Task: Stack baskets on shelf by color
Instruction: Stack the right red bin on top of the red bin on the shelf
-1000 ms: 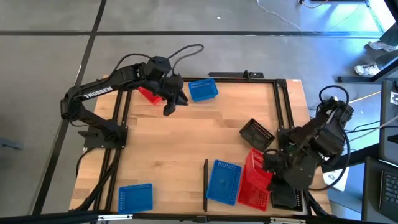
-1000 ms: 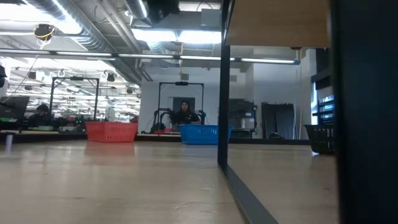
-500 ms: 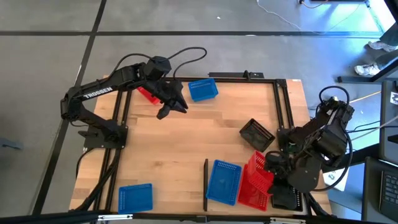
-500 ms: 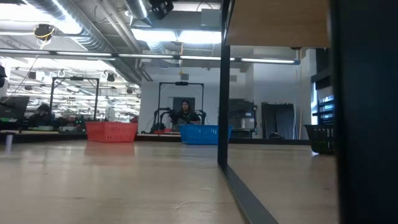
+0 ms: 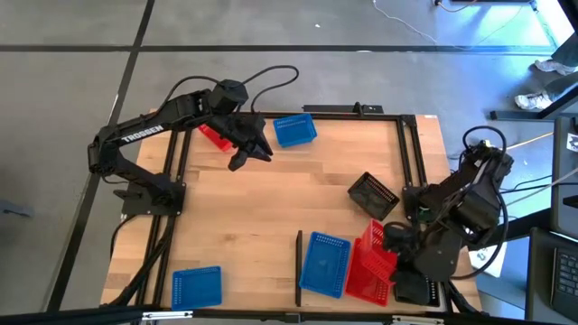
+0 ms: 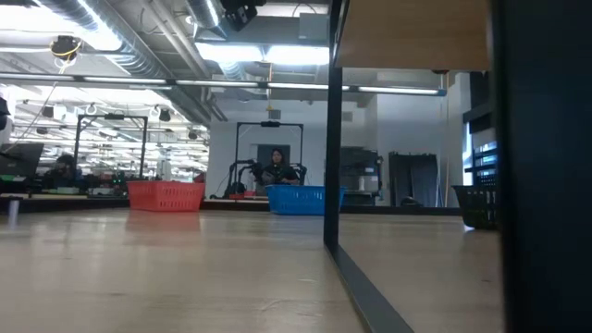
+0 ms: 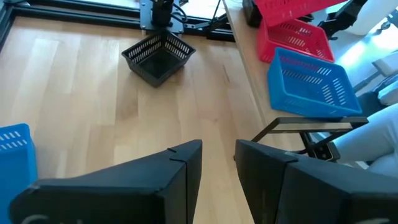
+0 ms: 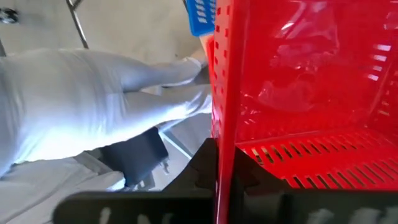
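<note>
My right gripper [image 5: 390,240] is at the table's near right corner, shut on a red basket [image 5: 373,240]. That basket is tipped up over a second red basket [image 5: 364,282]. Beside them a blue basket [image 5: 323,264] lies on the pale shelf panel [image 5: 306,298], right of its black bar [image 5: 299,264]. My left gripper [image 5: 250,157] hovers open at the far left. It is between a red basket [image 5: 213,137] and a blue basket [image 5: 294,129] and touches neither. A black basket [image 5: 372,192] sits alone at mid right. My right gripper pinches the red basket's side wall at its rim [image 8: 224,134]. One finger is inside the basket and one outside. The wall runs edge-on between the fingers. The basket sits tilted above the other red basket [image 8: 292,37]; whether it is lifted clear I cannot tell.
Another blue basket [image 5: 196,286] lies at the near left corner. A dark basket [image 5: 417,287] sits under the right arm. Black frame rails [image 5: 408,153] run along the table's sides. The low view shows a black upright [image 6: 331,129] and a person [image 6: 276,167] far behind.
My right gripper has kept the upper red basket tipped up, in nearly the same pose. My left gripper has turned at the wrist above the table between the far red and blue baskets, staying in nearly the same place.
</note>
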Controlling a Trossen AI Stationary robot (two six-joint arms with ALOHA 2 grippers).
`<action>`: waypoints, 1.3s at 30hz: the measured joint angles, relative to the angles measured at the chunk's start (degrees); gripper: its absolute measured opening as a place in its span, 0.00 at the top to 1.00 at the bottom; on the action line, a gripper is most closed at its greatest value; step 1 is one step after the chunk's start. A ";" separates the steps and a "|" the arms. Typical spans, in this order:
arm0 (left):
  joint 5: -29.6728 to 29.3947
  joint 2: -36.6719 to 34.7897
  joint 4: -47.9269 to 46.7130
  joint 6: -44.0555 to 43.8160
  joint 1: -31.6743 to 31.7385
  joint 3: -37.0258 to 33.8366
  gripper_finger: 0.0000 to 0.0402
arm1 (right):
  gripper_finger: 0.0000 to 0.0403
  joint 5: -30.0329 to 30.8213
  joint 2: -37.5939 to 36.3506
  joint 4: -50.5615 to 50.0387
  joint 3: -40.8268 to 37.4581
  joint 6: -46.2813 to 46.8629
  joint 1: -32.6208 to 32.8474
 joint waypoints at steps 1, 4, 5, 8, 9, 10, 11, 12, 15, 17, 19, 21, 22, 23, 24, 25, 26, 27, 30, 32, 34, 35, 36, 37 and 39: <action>-0.09 0.00 0.00 0.00 0.00 0.00 0.78 | 1.00 -0.14 0.04 -0.33 -0.11 -0.04 -0.01; -0.99 0.00 0.00 -0.02 0.00 0.00 0.78 | 1.00 -0.10 0.06 -0.52 -0.11 -0.28 0.00; -1.03 0.00 0.00 -0.02 0.00 0.00 0.78 | 1.00 -0.08 0.09 -0.54 -0.11 -0.45 -0.01; -1.07 0.00 0.00 -0.02 0.00 0.00 0.78 | 1.00 -0.05 0.10 -0.53 -0.11 -1.49 -0.02; -1.07 0.00 0.00 -0.02 0.00 0.00 0.78 | 1.00 -0.05 0.10 -0.53 -0.11 -1.60 -0.02; -1.07 0.00 0.00 -0.02 0.00 0.00 0.78 | 1.00 -0.05 0.10 -0.52 -0.11 -1.66 0.00; -1.07 0.00 0.00 -0.01 0.00 0.00 0.78 | 1.00 -0.05 0.10 -0.52 -0.11 -1.90 -0.01; -1.07 0.00 0.00 -0.02 0.00 0.00 0.78 | 1.00 -0.05 0.10 -0.52 -0.11 -2.65 -0.02; -1.07 0.00 0.00 -0.02 0.00 0.00 0.78 | 0.99 -0.01 0.10 -0.52 -0.11 -3.10 -0.02; -1.07 0.00 -0.01 -0.02 0.00 0.00 0.78 | 0.97 0.01 0.13 -0.52 -0.11 -3.08 -0.02; -1.07 0.00 0.00 -0.03 0.00 0.00 0.78 | 0.94 0.03 0.13 -0.53 -0.11 -3.06 -0.02; -1.07 0.00 -0.01 -0.03 0.00 0.00 0.78 | 0.92 0.05 0.13 -0.69 -0.11 -3.05 -0.01; -1.07 0.00 -0.02 -0.03 0.00 0.00 0.78 | 0.92 0.05 0.13 -0.81 -0.11 -3.05 -0.02; -1.07 0.00 -0.02 -0.04 0.00 0.00 0.78 | 0.92 0.06 0.13 -0.82 -0.11 -3.06 -0.02; -1.07 0.00 -0.02 -0.04 0.00 0.00 0.78 | 0.92 0.10 0.13 -0.86 -0.11 -3.08 -0.02; -1.07 0.00 -0.05 -0.04 0.00 0.00 0.78 | 0.92 0.10 0.13 -0.83 -0.11 -3.08 -0.01; -1.07 0.00 -0.07 -0.04 0.00 0.00 0.78 | 0.91 0.14 0.13 -0.88 -0.11 -3.09 0.00; -1.07 0.00 -0.11 -0.04 0.00 0.00 0.78 | 0.91 0.14 0.13 -0.93 -0.11 -3.13 -0.02; -1.07 0.00 -0.17 -0.04 0.00 0.00 0.78 | 0.91 0.14 0.13 -0.93 -0.11 -3.23 -0.02; -1.07 0.00 -0.18 -0.04 0.00 0.00 0.78 | 0.91 0.12 0.13 -0.93 -0.11 -3.25 -0.01; -1.07 0.00 -0.18 -0.04 0.00 0.00 0.78 | 0.91 0.12 0.13 -0.93 -0.11 -3.25 -0.02; -1.07 0.00 -0.18 -0.04 0.00 0.00 0.78 | 0.92 0.10 0.13 -0.93 -0.11 -3.25 0.00; -1.07 0.00 -0.18 -0.04 0.00 0.00 0.78 | 0.92 0.12 0.13 -0.92 -0.11 -3.27 -0.02; -1.07 0.00 -0.18 -0.04 0.00 0.00 0.78 | 0.94 0.11 0.13 -0.91 -0.11 -3.31 -0.02; -1.07 0.00 -0.18 -0.04 0.00 0.00 0.78 | 0.97 0.10 0.13 -0.93 -0.11 -4.02 -0.02</action>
